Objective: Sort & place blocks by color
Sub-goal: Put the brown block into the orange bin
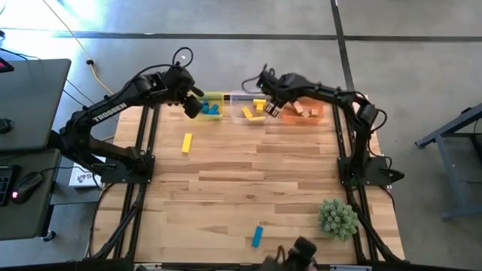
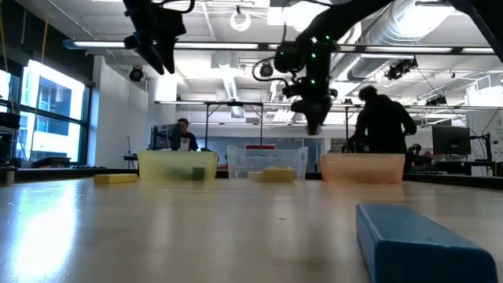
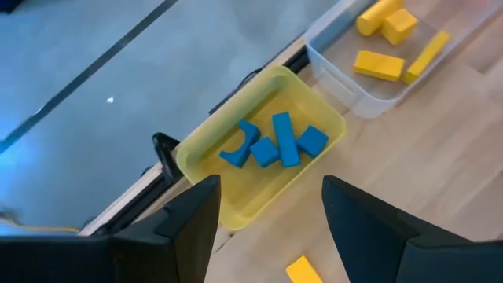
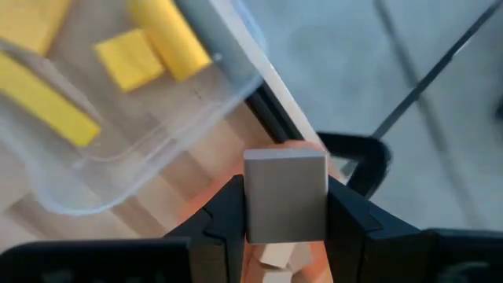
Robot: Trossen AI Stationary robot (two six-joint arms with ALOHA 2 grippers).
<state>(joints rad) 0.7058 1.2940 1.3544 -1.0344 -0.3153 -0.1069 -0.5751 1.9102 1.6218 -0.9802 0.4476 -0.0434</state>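
Holding a tan block (image 4: 285,196) pinched in my right gripper (image 4: 285,206) just over the orange bin (image 1: 310,114)'s rim beside the clear bin (image 1: 242,114), I risk dropping it outside, while my left gripper (image 3: 271,206) hangs open farther along, above the yellow bin (image 3: 236,189).

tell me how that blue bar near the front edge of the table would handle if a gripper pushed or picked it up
The blue bar looks like a rigid block, so it should stay stiff in the jaws. Lying flat on the wooden table with square edges, it would probably slide rather than roll or tip. Its flat parallel sides should give a steady pinch, and it seems light for its size.
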